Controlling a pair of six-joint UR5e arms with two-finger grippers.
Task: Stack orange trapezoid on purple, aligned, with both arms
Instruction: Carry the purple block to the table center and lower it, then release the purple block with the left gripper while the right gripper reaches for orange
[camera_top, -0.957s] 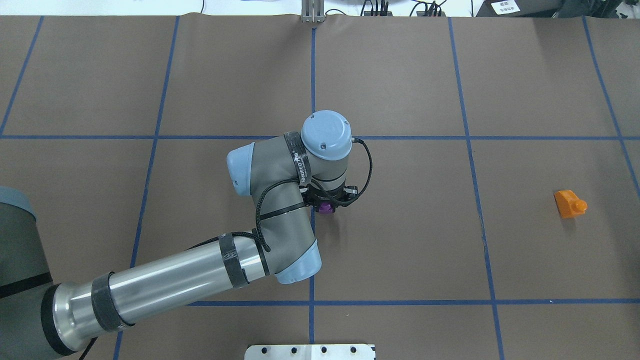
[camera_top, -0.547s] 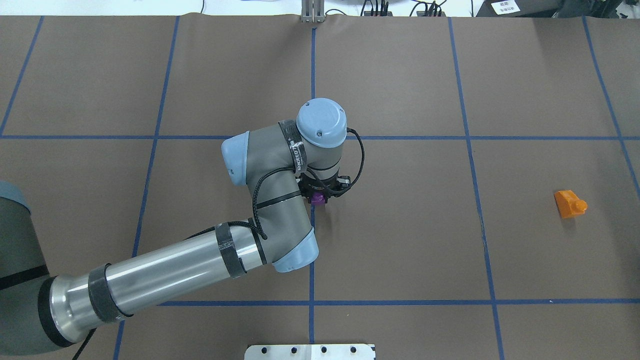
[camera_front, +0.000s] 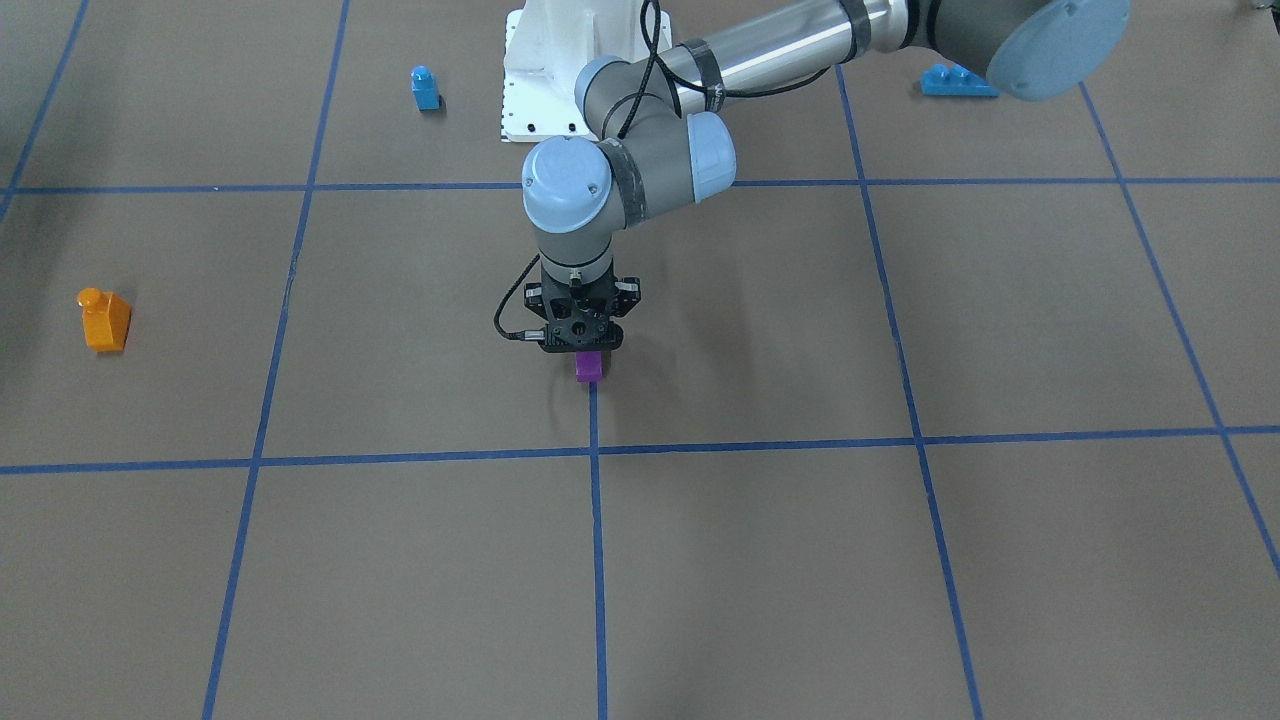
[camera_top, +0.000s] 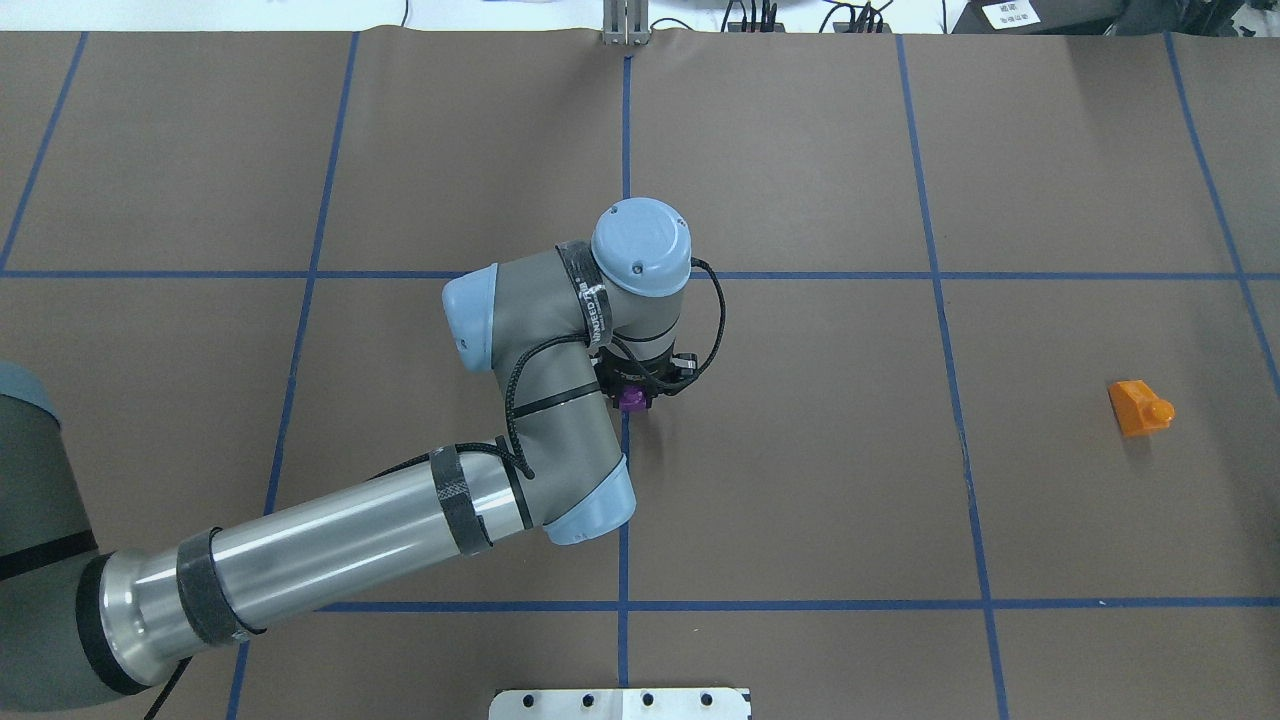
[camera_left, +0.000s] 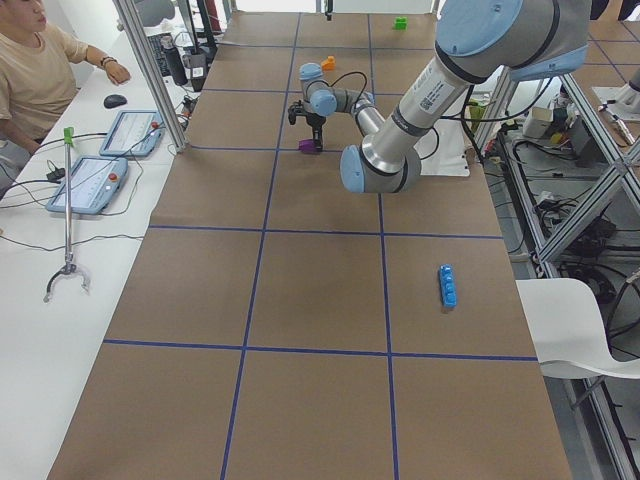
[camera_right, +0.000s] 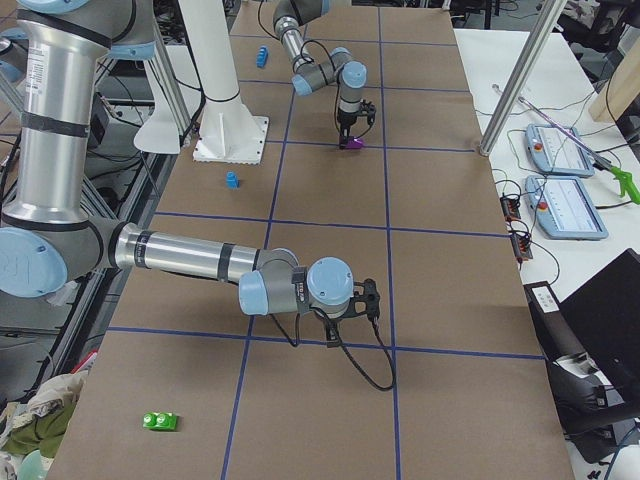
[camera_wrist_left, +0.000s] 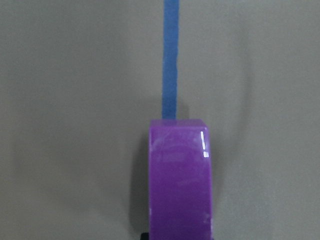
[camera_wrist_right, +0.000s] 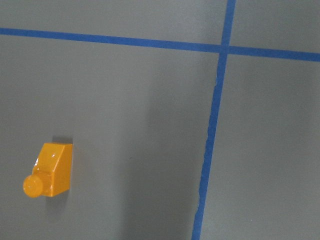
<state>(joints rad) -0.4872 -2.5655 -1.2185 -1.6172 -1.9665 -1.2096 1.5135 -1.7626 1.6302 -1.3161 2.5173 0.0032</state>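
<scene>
Brown paper-covered counter (camera_top: 800, 480), ruled into large squares by blue tape lines (camera_top: 930, 160), seen from the operators' side and from above. The left arm (camera_top: 330, 545) reaches out to the middle of the counter with its wrist turned straight down; the left fingers (camera_front: 578, 346) are closed on the purple brick (camera_front: 589, 367), which sits low over the central tape line, though whether it touches the paper cannot be told. The right arm (camera_right: 190, 255) stretches low over the robot's right end of the counter; the right fingers (camera_right: 371, 297) appear only in the side view from that end, and they are open. The white base pedestal (camera_front: 540, 80) stands at the robot's edge of the counter. A long blue brick (camera_left: 447, 286) lies toward the left end, and a green brick (camera_right: 160, 421) toward the far right end. The orange trapezoid (camera_top: 1138, 408) rests alone on the paper on the right side, well apart from the purple brick and ungripped. A small blue brick (camera_front: 425, 88) stands near the pedestal on its right.
</scene>
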